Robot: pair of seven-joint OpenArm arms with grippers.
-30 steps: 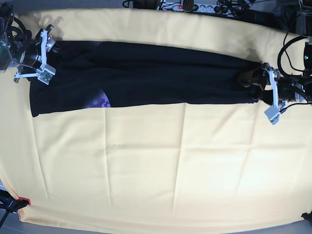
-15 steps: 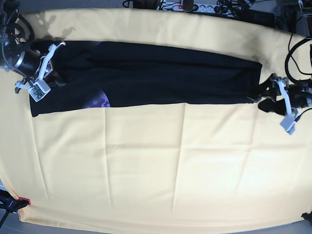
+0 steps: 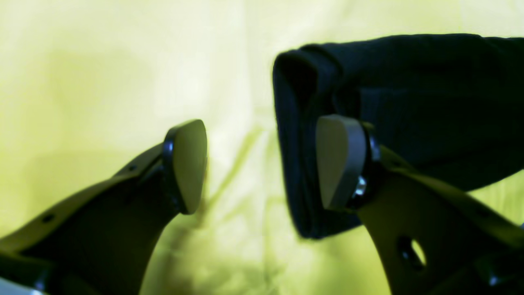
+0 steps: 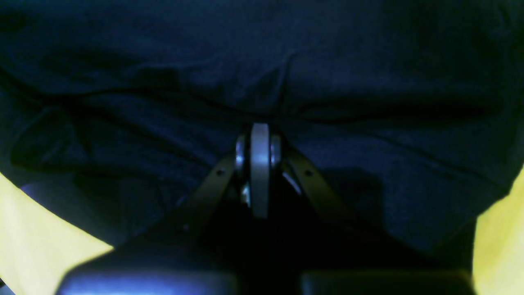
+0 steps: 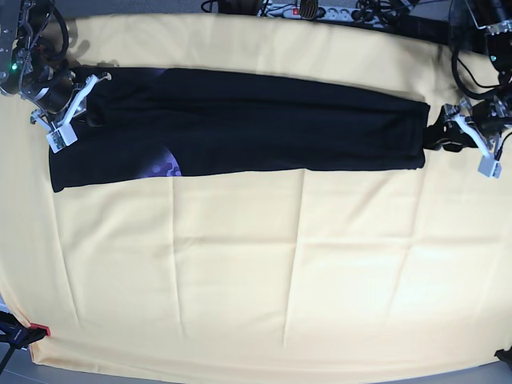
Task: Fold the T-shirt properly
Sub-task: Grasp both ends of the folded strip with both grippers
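Note:
The black T-shirt (image 5: 256, 120) lies folded into a long band across the far part of the yellow cloth, and a bit of purple print (image 5: 164, 166) peeks out at its front left. At the band's left end, my right gripper (image 5: 80, 108) is shut on the T-shirt. In the right wrist view its pads (image 4: 260, 164) press together, and folds of the T-shirt (image 4: 368, 82) gather at their tips. My left gripper (image 5: 442, 132) stands open just off the band's right end. In the left wrist view the T-shirt's folded end (image 3: 294, 123) sits by the right fingertip (image 3: 339, 162).
The pale yellow cloth (image 5: 280, 264) covers the whole table. A power strip (image 5: 304, 10) and cables run along the far edge. A black clamp with a red tip (image 5: 32, 330) holds the near left corner.
My right gripper has closed on the shirt's left end and shifted slightly down. My left gripper has drawn back off the right end and stays open.

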